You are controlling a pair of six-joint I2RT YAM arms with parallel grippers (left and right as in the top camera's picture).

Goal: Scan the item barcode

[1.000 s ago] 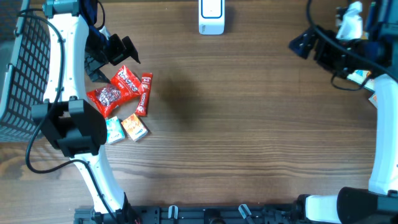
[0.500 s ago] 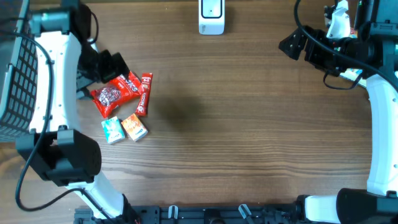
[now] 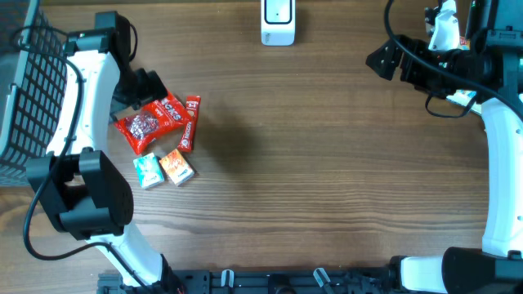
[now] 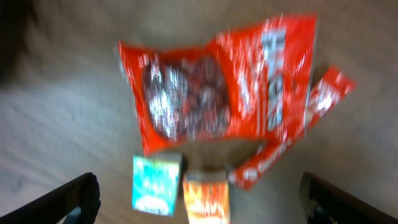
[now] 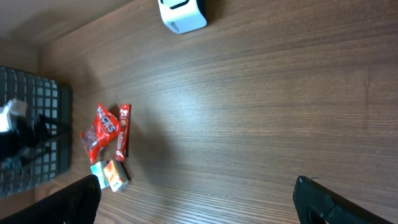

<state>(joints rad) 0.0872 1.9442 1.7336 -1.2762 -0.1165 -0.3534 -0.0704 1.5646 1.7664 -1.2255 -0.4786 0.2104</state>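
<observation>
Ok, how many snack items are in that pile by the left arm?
4: a large red bag, a red bar along its right edge, and a teal box and orange box side by side below it. None appear hidden.

A red bag (image 3: pixel 149 122) is lying on the wooden table (image 3: pixel 327 163), with a red bar (image 3: pixel 189 122) touching its right edge. A teal box (image 3: pixel 148 171) and an orange box (image 3: pixel 177 167) are sitting side by side just below the bag. The left gripper (image 3: pixel 149 88) is hovering at the bag's upper-left corner, beside a wire basket (image 3: pixel 29 98). A white scanner (image 3: pixel 278 20) is standing at the view's top edge. The right gripper (image 3: pixel 380 60) is hanging well apart on the right.
</observation>
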